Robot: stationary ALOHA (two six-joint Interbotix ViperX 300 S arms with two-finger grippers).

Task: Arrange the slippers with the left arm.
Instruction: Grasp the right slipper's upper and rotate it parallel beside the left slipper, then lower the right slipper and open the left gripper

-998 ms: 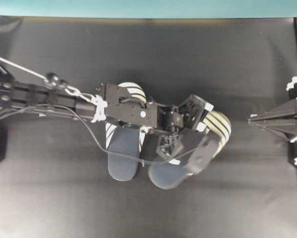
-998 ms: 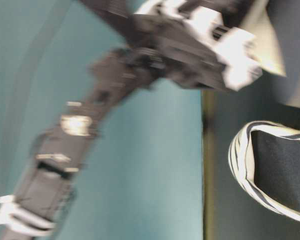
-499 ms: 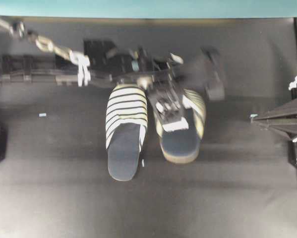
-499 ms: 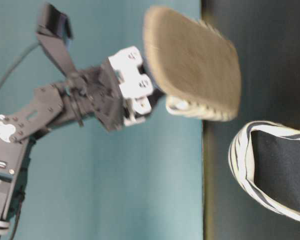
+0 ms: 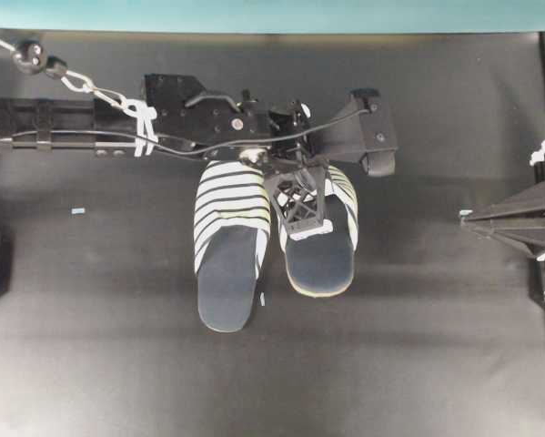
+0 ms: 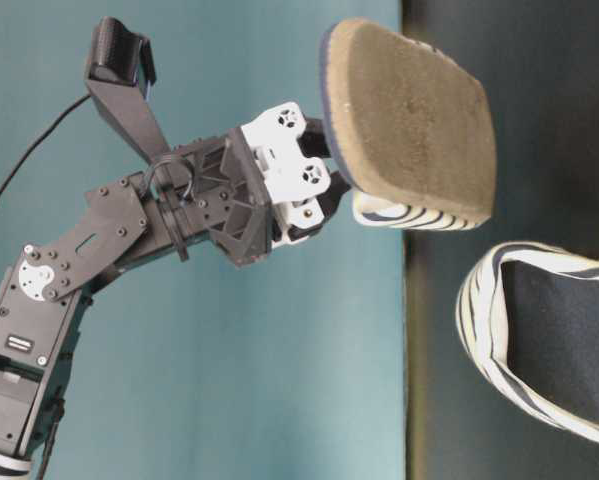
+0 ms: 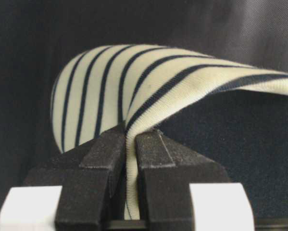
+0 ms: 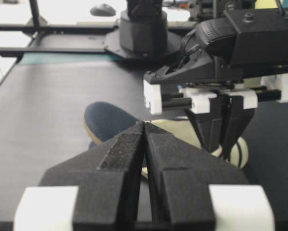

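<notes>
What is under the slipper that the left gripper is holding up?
Only bare black table shows under the lifted slipper; the left gripper pinches its striped toe cover, and the other slipper lies beside it. The table directly beneath is covered from overhead.

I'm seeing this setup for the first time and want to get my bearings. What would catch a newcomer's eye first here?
First, the left hand, shut on the striped toe cover of one slipper, holds it off the black table near mid-scene; the table-level view shows its tan sole in the air. Beside it, the other slipper lies flat, toe toward the teal wall. At the right edge, the right hand waits, shut and empty.
</notes>
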